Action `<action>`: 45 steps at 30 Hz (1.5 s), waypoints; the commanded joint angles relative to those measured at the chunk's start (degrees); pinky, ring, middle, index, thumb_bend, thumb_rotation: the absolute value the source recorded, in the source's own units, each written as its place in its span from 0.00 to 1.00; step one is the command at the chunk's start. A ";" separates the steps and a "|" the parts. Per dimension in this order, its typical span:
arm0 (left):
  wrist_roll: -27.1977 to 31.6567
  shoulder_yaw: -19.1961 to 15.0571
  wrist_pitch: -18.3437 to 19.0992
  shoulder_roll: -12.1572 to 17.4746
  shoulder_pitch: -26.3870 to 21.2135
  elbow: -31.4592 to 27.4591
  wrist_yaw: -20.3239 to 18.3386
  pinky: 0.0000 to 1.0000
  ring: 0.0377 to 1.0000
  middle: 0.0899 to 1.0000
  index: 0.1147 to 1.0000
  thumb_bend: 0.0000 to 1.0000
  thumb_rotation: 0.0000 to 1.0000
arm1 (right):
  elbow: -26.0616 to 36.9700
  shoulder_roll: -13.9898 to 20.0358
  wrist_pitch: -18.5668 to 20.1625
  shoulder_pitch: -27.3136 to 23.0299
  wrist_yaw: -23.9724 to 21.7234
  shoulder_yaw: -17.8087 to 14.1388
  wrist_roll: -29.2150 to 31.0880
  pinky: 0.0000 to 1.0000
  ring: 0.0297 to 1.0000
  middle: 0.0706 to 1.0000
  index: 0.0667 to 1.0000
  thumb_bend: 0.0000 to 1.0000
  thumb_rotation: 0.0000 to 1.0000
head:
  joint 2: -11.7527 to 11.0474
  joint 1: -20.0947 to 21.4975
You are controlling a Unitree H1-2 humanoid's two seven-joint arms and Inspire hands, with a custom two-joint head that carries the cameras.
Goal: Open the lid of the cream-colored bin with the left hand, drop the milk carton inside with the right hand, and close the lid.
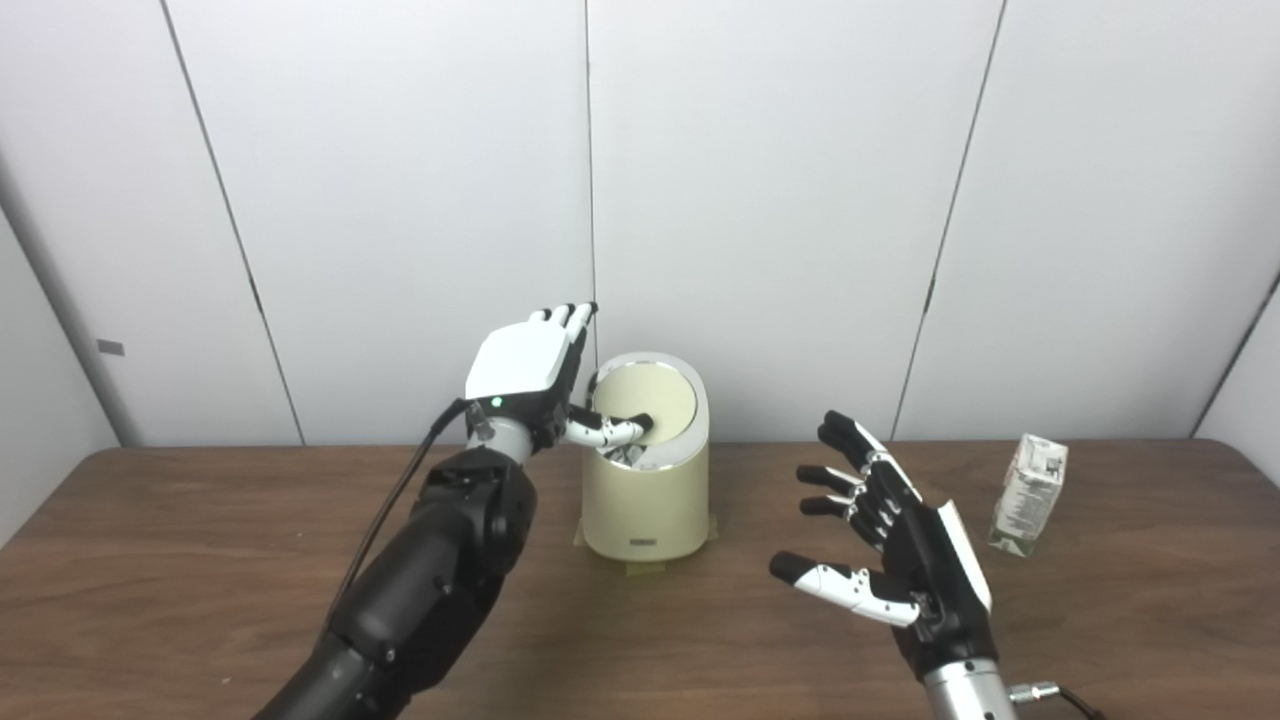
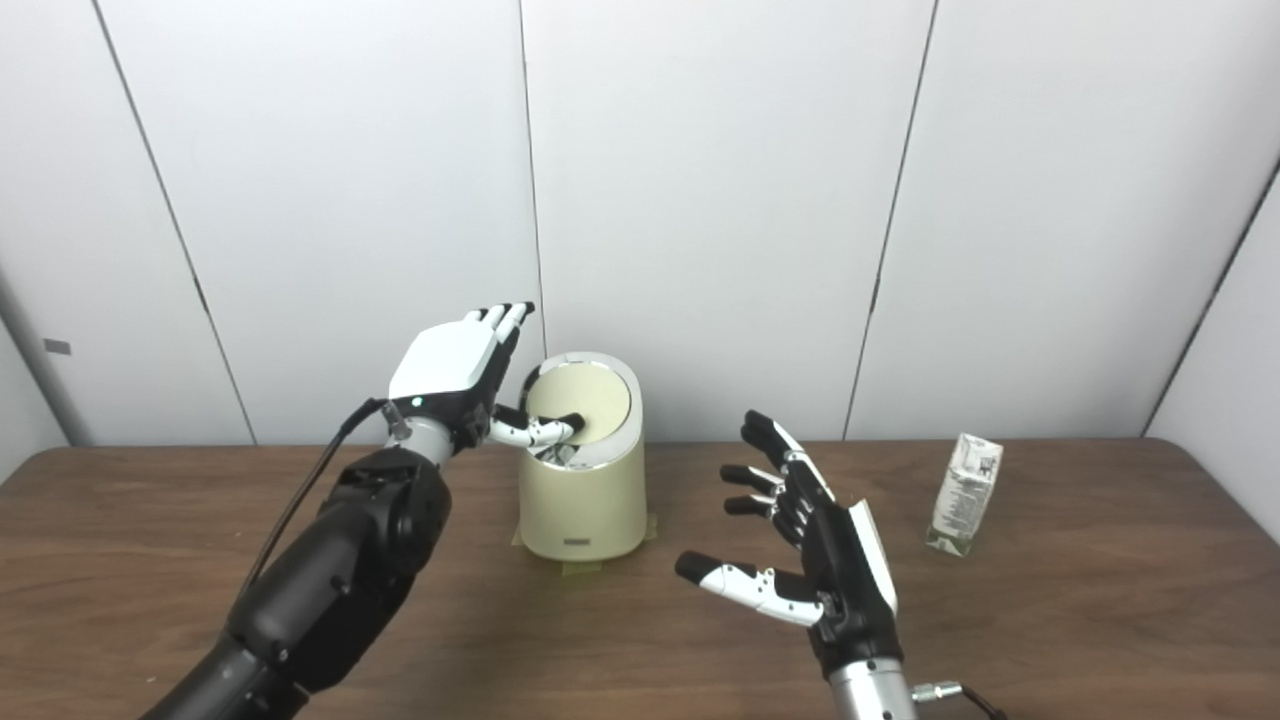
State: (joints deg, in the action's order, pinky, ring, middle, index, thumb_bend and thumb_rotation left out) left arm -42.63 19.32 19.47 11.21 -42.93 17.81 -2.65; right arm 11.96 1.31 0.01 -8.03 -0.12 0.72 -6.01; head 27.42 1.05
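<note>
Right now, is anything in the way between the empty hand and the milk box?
Nothing visible is. The right hand is open above bare table, and the milk carton stands alone further right.

Paired head cameras, facing forward, sharing table (image 1: 200,560)

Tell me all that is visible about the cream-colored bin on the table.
The cream-colored bin is a small upright cylinder, smooth and plastic-looking, with a small dark label low on its front. Its round lid, edged in a silvery ring, is shut, showing its pale top. The left hand is at the lid, its thumb over the top. Tape-like tabs show at its base on the brown table.
</note>
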 commanded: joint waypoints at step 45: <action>40.35 -24.00 -27.65 -3.72 35.14 -25.78 1.30 0.71 0.76 0.80 0.78 0.75 0.25 | -1.23 15.94 -1.97 -8.33 -3.32 -4.85 -1.45 0.62 0.72 0.86 0.84 0.81 0.22 | -0.88 6.57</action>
State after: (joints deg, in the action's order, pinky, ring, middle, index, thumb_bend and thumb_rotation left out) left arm -2.66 -4.35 -5.74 7.34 -6.00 -5.91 -2.20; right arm 7.53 15.09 -1.80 -11.94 -3.00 -3.28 -5.99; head 26.46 7.56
